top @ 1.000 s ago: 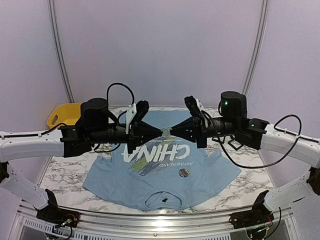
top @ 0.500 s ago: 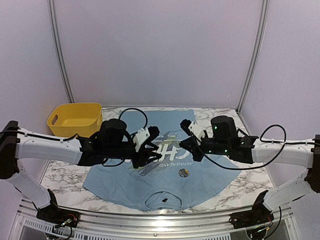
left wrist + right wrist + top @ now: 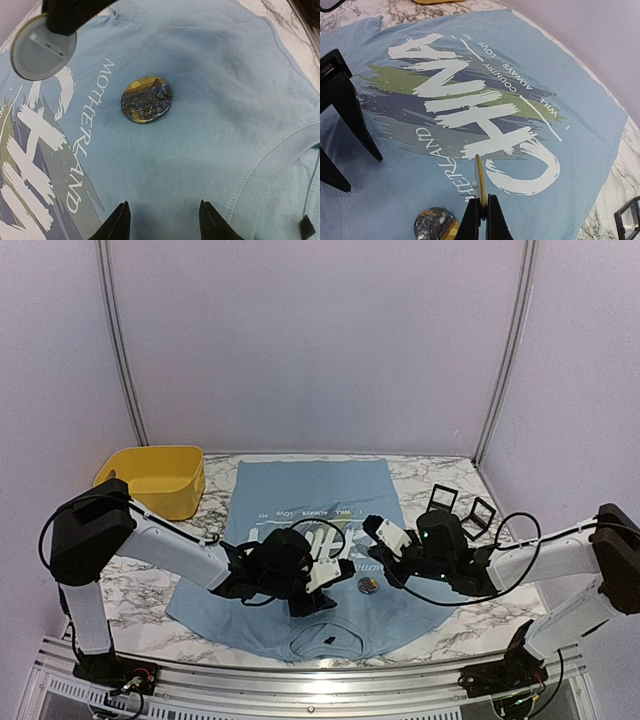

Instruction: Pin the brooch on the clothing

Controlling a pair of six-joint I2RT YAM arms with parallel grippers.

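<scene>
The light blue T-shirt with white "CHINA" lettering lies flat on the marble table, collar toward me. A round brooch with a dark and gold picture lies face up on the shirt below the word "MOTHERLAND"; it also shows in the left wrist view and the right wrist view. My right gripper is shut on a second round brooch, held edge-on just above the lettering; its white back shows in the left wrist view. My left gripper is open and empty, low over the shirt near the collar.
A yellow basket stands at the back left. Two small black frames stand on the marble to the right of the shirt. My left gripper's dark fingers show at the left of the right wrist view.
Both arms have come down from mid-air, where their grippers met tip to tip, to just above the shirt's chest. The brooch lying on the shirt has not moved.
</scene>
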